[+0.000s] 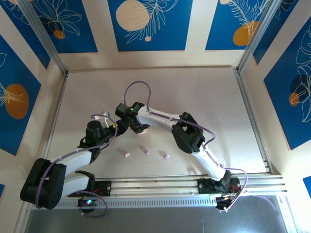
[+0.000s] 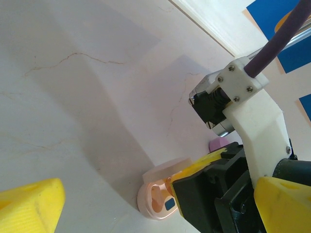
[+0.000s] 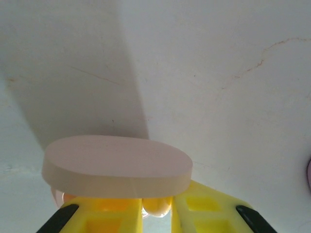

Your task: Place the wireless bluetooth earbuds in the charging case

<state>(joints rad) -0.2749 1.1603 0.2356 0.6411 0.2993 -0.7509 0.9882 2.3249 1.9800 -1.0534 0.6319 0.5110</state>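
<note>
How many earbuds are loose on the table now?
3 earbuds, in a row before the arm bases: left, middle, right. Another may be hidden by the right gripper at the case.

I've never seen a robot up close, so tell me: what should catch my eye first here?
Two white robot arms meet mid-table, where the right pincer hangs over an open pale pink oval plastic case, nearly shut on what looks like a tiny rounded nub. The left pincer stands wide open beside it. Three tiny pink and purple plastic earbuds lie in a row nearer the arm bases.
</note>
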